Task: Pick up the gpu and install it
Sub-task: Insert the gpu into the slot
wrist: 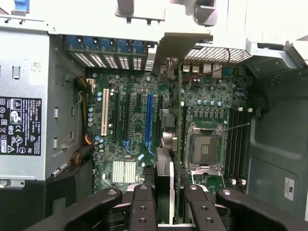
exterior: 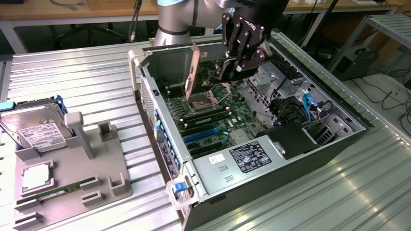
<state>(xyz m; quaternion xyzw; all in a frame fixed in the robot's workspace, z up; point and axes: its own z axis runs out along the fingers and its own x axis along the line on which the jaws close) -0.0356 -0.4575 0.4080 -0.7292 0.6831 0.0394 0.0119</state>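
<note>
While the arm hangs over the open case, the scene reads as follows
Computer case (exterior: 334, 139): lies open on the slatted metal table (exterior: 83, 77), directly under the gripper
Motherboard (wrist: 139, 125): spread out below the gripper, with an empty processor socket (wrist: 204, 147) to one side of the held card and long expansion slots (wrist: 149, 118) to the other
Gripper (exterior: 239, 63): clenched on the gpu, one finger (wrist: 143, 207) on each face of the card
Gpu (exterior: 191, 72): held edge-down between the fingers, above the motherboard, silver bracket toward the case's rear wall
Grey tray (exterior: 77, 183): well away from the gripper, at the exterior view's left
Hard drive (exterior: 35, 127): leaning in that tray
Memory stick (exterior: 61, 188): lying in the same tray
</note>
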